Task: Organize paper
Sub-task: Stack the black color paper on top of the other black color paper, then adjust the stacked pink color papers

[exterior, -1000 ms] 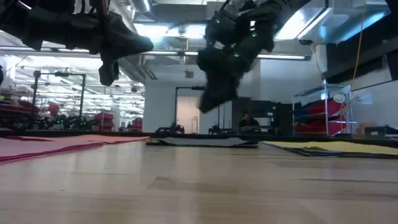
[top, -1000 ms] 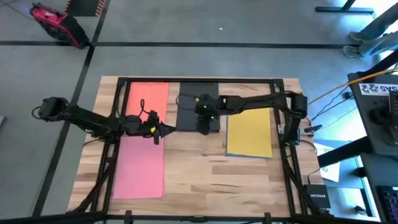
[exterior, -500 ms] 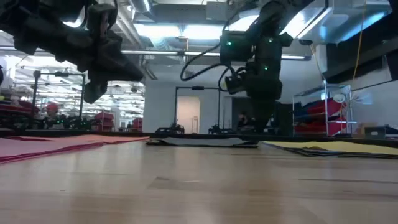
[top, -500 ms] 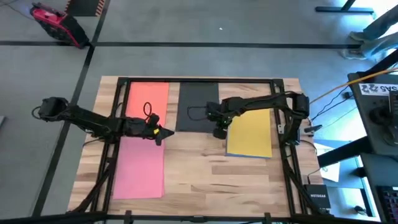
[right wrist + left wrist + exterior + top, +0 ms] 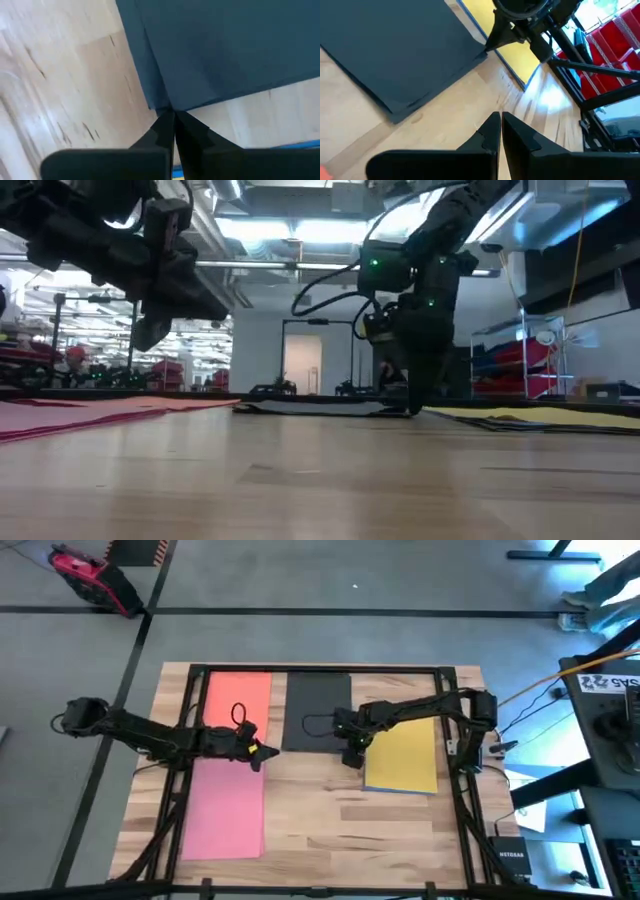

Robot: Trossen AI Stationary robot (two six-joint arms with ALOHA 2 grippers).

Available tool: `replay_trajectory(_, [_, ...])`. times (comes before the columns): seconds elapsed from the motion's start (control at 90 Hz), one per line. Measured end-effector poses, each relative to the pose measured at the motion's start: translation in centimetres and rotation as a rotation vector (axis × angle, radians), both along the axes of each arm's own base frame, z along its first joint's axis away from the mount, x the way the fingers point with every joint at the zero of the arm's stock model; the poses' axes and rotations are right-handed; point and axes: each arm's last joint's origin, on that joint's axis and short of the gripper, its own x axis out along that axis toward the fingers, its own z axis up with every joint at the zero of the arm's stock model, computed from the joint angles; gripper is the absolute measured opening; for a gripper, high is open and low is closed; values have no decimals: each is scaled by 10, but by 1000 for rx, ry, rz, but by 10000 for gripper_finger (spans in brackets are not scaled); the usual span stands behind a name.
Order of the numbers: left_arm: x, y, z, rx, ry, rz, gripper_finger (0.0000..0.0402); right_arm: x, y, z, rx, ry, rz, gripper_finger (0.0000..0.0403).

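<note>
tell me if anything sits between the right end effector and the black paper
Nothing visible does. The right end effector is down at the near right corner of the black paper, its shut fingertips right at the sheet's corner in the right wrist view. The yellow paper lies beside it, not between.

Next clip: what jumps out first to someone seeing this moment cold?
The bright sheets on the wooden table: orange paper at the far left, pink paper in front of it, black paper far centre, yellow paper on the right. Next, the right gripper, jaws shut, touches down at the black sheet's near right corner, while the left gripper hangs above bare wood near the pink sheet.
</note>
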Motion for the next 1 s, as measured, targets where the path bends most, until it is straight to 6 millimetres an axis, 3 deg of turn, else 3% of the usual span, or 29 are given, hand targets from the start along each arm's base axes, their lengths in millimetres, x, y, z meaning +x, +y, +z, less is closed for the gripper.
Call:
replay_trajectory(0.244, [0,1,0,0,1,-4,0,-9,3,20,31,-6,-7,0])
replay_trajectory(0.411, [0,1,0,15,3,-10,0,-3,5,32,128,-138,25,0])
replay_trajectory(0.811, [0,1,-1,6,11,-6,0,14,3,-4,170,-137,38,0])
replay_trajectory(1.0, [0,1,-1,5,11,-6,0,18,2,-11,157,-153,36,0])
